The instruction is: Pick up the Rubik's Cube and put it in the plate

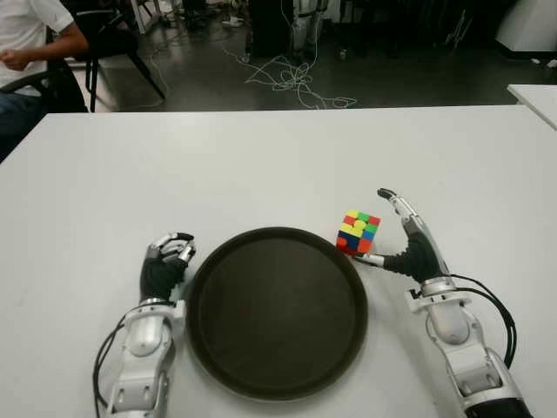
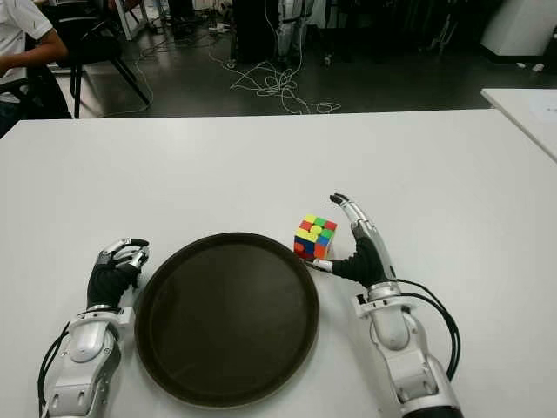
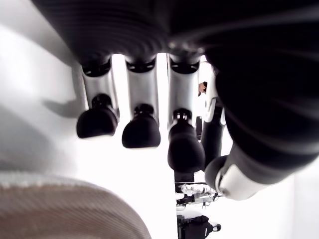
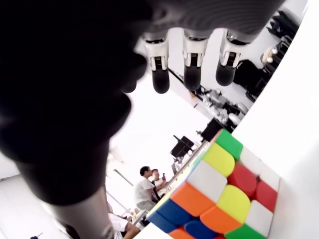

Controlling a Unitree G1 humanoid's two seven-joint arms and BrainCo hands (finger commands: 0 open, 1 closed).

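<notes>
The cube [image 1: 358, 232] sits on the worktop [image 1: 278, 165] just beside the plate [image 1: 277, 309], the right robot hand [image 1: 409, 244] spread open around it for the grasp, needing to clench next, while the left robot hand [image 1: 165, 266] shows curled, empty, left of the plate.
</notes>
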